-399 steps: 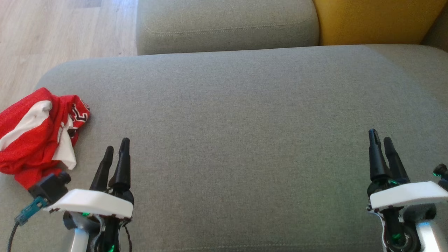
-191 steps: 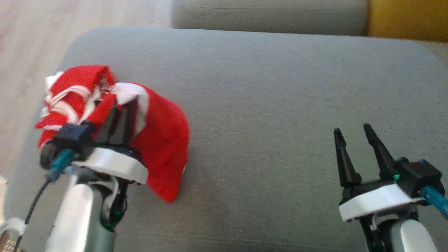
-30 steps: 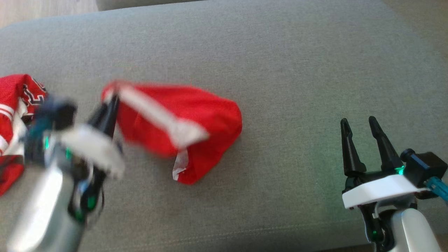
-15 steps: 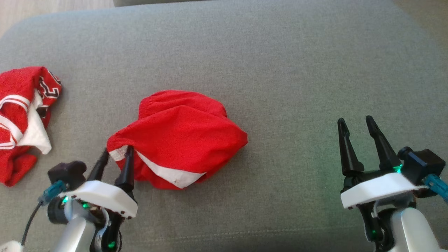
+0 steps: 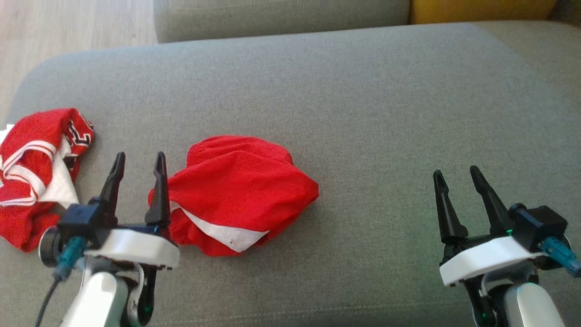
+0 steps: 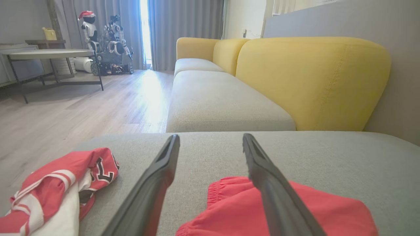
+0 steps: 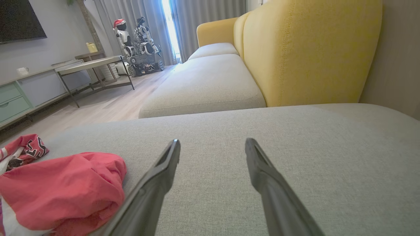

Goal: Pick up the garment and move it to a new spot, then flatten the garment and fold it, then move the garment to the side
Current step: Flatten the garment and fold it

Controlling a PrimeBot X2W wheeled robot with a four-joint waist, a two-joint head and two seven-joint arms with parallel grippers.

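A broad grey sofa cushion (image 5: 363, 113) carries everything. The red garment (image 5: 245, 186) lies crumpled on it, white band along its near edge, just right of the left jaws, with their right finger crossing its left edge. A red-and-white jersey (image 5: 32, 177) lies bunched left of those jaws. The left jaws and the right jaws stand wide apart, gripping nothing. The right jaws are well apart from the garment, which lies to their left.
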